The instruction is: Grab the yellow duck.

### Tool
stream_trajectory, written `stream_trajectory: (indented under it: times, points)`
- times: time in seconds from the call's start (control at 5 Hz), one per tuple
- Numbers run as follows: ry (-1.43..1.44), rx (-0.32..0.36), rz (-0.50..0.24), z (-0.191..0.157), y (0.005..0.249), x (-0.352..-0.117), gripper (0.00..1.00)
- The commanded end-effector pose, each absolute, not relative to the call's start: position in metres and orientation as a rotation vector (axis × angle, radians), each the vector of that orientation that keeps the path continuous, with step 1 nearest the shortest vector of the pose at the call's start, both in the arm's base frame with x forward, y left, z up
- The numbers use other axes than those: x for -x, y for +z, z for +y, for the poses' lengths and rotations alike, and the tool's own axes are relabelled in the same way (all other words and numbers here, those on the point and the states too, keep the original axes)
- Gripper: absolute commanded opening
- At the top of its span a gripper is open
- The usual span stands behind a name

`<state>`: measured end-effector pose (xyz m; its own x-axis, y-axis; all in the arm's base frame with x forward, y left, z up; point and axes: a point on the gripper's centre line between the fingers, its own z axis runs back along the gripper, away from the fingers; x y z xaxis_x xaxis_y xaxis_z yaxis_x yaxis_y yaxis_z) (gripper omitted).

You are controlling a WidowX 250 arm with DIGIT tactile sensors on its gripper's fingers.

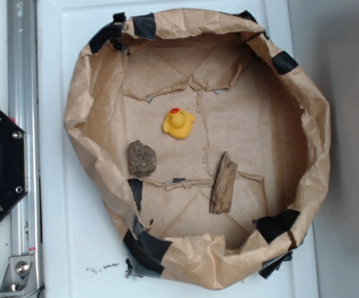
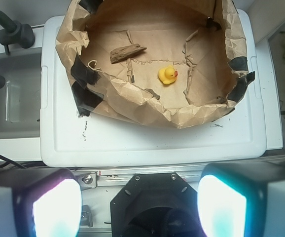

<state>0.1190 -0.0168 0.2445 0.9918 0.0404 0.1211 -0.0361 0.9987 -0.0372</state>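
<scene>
Gripper (image 2: 139,202) at bottom of wrist frame, jaws wide open and empty; yellow duck (image 1: 178,123) sits mid-frame in paper basin (image 1: 316,124), near rock (image 1: 141,158).

A robot lab bench — taped paper pen (image 1: 304,93), aluminium rail (image 1: 23,124), white platform (image 2: 152,143).

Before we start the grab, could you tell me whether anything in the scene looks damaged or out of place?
Nothing serious. The paper basin is crumpled and patched with black tape, and dark crumbs lie on the white lid outside it. The duck sits upright, apart from the rock and wood.
</scene>
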Motion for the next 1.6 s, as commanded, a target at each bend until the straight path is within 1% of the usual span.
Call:
stream_trajectory:
  times: [0.0, 0.2, 0.4, 0.6, 0.8, 1.0, 1.2, 1.4]
  points:
    - [0.038, 0.035, -0.122, -0.017, 0.244, -0.119, 1.00]
    - [0.217, -0.041, -0.092, -0.003, 0.236, -0.169, 1.00]
    - [0.124, 0.052, -0.149, 0.001, 0.224, -0.213, 1.00]
    - [0.080, 0.077, -0.210, 0.000, 0.188, -0.234, 1.00]
    - [0.075, 0.090, -0.233, 0.009, 0.143, -0.246, 1.00]
    - [0.076, 0.075, -0.193, 0.013, 0.102, -0.256, 1.00]
    - [0.064, 0.056, -0.179, 0.018, 0.086, -0.258, 1.00]
    - [0.056, 0.013, -0.183, 0.035, 0.079, -0.260, 1.00]
